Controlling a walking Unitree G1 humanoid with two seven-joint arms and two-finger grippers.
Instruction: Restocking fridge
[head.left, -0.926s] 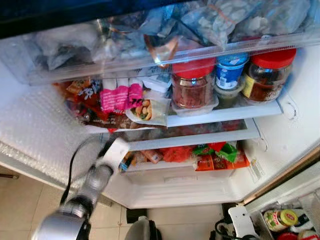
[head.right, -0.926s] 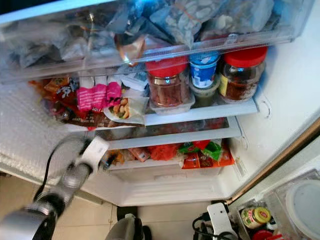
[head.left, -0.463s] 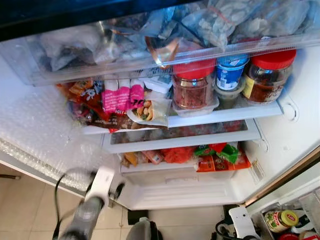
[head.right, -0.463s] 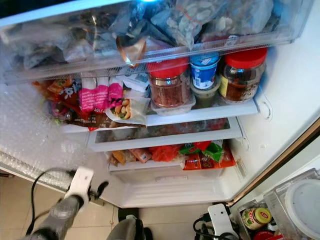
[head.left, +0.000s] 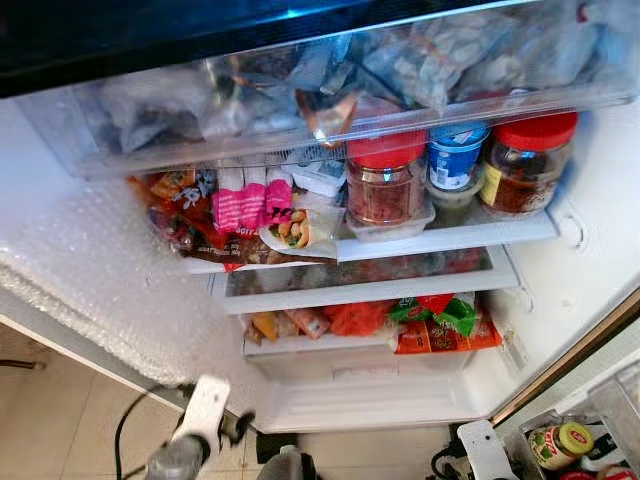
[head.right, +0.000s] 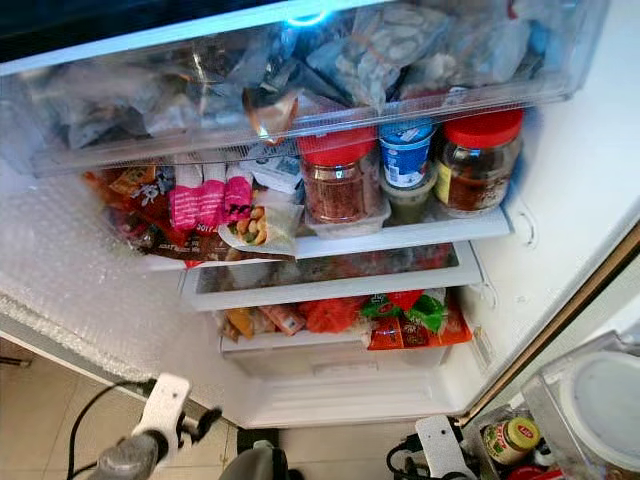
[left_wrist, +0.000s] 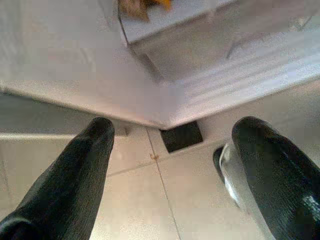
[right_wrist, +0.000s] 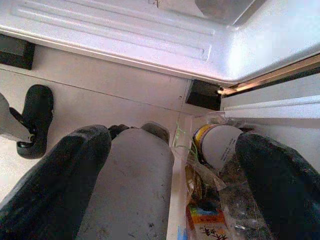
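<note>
The fridge stands open before me, with a white shelf edge (head.left: 440, 240) across its middle. That shelf carries a red-lidded jar (head.left: 385, 185), a blue-lidded tub (head.left: 455, 160), a second red-lidded jar (head.left: 525, 165) and pink snack packets (head.left: 245, 195). Red and green packets (head.left: 440, 320) lie on the level below. My left gripper (head.left: 228, 425) hangs low at the fridge's bottom left corner, above the floor tiles. In the left wrist view its fingers (left_wrist: 85, 165) are spread wide with nothing between them. My right gripper (right_wrist: 172, 142) is open too and holds nothing. It points down near the fridge base.
A clear drawer (head.left: 330, 90) stuffed with bags spans the top. Bubble wrap (head.left: 90, 270) lines the left wall. A door bin at the lower right holds a yellow-lidded jar (head.left: 560, 440). Beige floor tiles (head.left: 60, 420) lie at the lower left.
My left arm has come down and back out of the fridge, from the lower shelf level to near the floor. The camera has shifted slightly.
</note>
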